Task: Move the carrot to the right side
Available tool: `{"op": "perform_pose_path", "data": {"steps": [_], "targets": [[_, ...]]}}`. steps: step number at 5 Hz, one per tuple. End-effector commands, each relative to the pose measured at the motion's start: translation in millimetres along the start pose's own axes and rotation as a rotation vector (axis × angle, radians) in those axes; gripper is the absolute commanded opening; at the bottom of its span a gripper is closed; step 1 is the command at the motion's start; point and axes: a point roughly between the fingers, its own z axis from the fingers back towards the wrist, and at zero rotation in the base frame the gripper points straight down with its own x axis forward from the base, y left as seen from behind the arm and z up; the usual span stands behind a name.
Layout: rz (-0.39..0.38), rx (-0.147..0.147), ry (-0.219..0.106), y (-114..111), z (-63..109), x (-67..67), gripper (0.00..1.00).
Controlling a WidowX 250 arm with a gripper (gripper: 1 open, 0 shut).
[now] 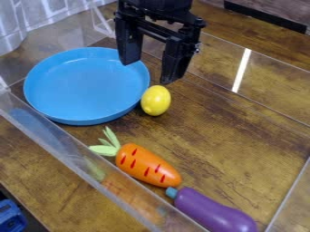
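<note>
Nearest the camera, a purple eggplant [216, 210] is seen at the lower right, cut off by the bottom edge. Everything is carried by a brown wooden table [230, 136]. The upper left is taken up by a round blue plate [85, 86]; nothing is held on it. The black gripper [151, 71] is seen at top centre, fingers apart, nothing clamped. The carrot [148, 166] is placed at lower centre, in front of the plate, green leaves pointed up-left, orange tip pointed down-right at the eggplant's stem end. Whether tip and stem are touching can't be told. The yellow lemon [155, 101] is located just right of the plate, below the gripper. A thin white strip [241, 70] is seen at upper right.
</note>
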Motion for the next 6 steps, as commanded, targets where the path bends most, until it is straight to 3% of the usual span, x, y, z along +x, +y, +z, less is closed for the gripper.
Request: {"op": "perform_pose_path", "data": {"steps": [1, 6], "targets": [[-0.003, 0.0, 0.002, 0.5, -1.8, 1.4, 1.0], [-0.026, 0.002, -0.048, 5.3, 27.5, 0.3, 1.0]]}}
